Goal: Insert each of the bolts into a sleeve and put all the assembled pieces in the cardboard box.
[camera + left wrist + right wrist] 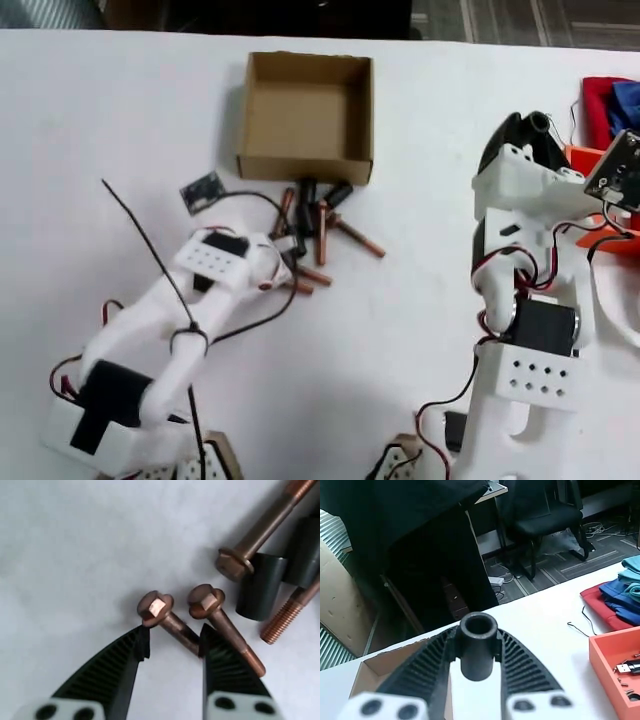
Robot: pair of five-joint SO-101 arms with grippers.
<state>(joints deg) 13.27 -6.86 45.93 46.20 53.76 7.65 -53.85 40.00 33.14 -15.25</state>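
Fingers, left wrist view: left gripper (173,639) stands part open; its ribbed black fingers (117,672) straddle the smooth shank of a copper bolt (156,608) lying on the table, not clamped on it.
Beside it: second bolt (206,601) with a flanged hex head, its shank passing behind one finger; third bolt (234,563) with its head just beside a loose sleeve (260,587), a matt black tube; a threaded end (282,622) shows next to that sleeve.
Fingers, right wrist view: right gripper (478,636) is closed on a black sleeve (478,652), a short tube with its bore facing the camera and ribbed pads pressed on both sides.
Behind: cardboard box (380,662), plain brown, open-topped; orange tray (605,655) holding small parts; red and blue cloths (625,587); office chair (540,515) on a grey floor.
High view, surface: white table (430,150), smooth.
High view, parts: pile (315,225) of bolts and sleeves lies just in front of the box; left gripper is low at the pile's edge; right gripper is raised, well apart from box and pile.
Writing: small dark card (203,190) near the pile, print too small to read.
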